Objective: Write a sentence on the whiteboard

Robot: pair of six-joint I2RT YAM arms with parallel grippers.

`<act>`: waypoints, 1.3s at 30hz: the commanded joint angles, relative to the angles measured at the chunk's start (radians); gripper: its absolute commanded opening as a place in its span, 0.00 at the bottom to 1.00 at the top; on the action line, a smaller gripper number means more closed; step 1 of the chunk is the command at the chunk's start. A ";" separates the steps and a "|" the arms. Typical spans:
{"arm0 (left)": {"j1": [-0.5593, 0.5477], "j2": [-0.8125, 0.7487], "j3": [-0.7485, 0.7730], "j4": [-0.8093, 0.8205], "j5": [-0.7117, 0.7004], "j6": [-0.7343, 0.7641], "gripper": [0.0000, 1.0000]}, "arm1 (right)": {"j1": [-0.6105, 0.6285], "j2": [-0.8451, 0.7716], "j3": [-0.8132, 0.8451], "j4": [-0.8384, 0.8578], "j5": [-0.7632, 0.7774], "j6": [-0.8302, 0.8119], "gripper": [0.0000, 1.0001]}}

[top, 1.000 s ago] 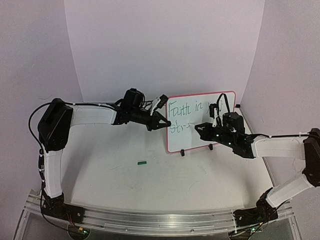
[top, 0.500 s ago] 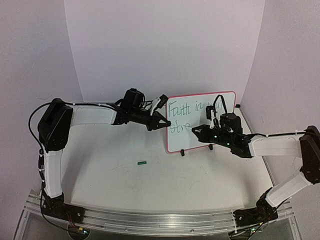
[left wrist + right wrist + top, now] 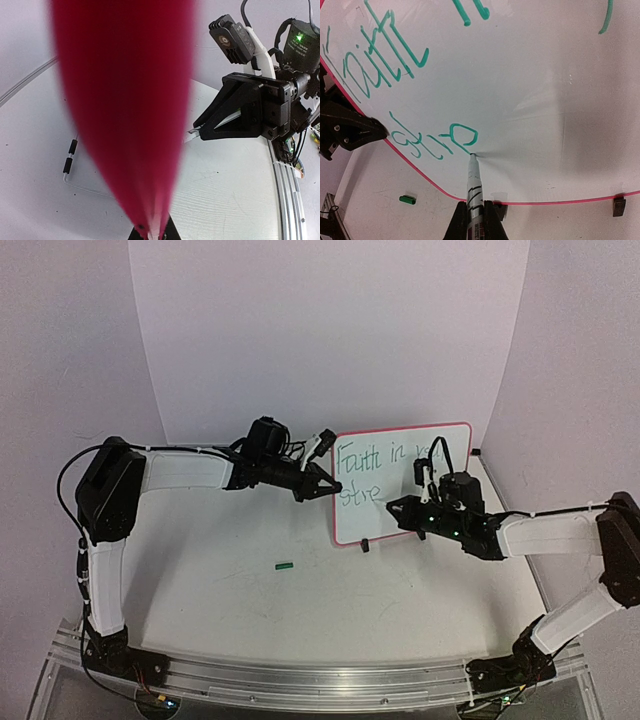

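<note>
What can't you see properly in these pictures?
- Top view: the end of the first line of the sentence on the whiteboard is hidden behind the right arm and its cable.
- Right wrist view: the picture's top edge cuts off the upper words.
- Left wrist view: the whiteboard's blurred red rim fills the middle, so no writing shows.
- Top view: the small green thing is too small to name.

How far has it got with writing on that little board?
Done: the top line, starting "Faith in", is on the whiteboard; its last word is partly hidden. In hand: the right end effector presses a marker at the end of "stre", while the left end effector clamps the board's edge. Left: that word looks unfinished.
</note>
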 commanded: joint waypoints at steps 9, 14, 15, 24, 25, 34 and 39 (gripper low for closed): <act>-0.045 0.024 -0.024 -0.258 0.015 0.030 0.00 | -0.007 -0.124 -0.014 -0.002 0.083 -0.018 0.00; -0.046 0.025 -0.024 -0.258 0.015 0.029 0.00 | -0.008 -0.102 0.013 -0.005 0.076 -0.030 0.00; -0.047 0.024 -0.024 -0.258 0.015 0.030 0.00 | -0.009 -0.096 0.017 -0.005 0.076 -0.031 0.00; -0.048 0.022 -0.024 -0.258 0.012 0.030 0.00 | -0.012 -0.064 0.043 -0.004 0.086 -0.034 0.00; -0.047 0.023 -0.024 -0.258 0.012 0.030 0.00 | -0.013 -0.068 0.041 -0.005 0.093 -0.033 0.00; -0.047 0.023 -0.024 -0.258 0.012 0.031 0.00 | -0.021 -0.092 0.015 -0.009 0.114 -0.021 0.00; -0.047 0.024 -0.024 -0.259 0.012 0.031 0.00 | -0.022 -0.069 -0.004 -0.009 0.105 -0.012 0.00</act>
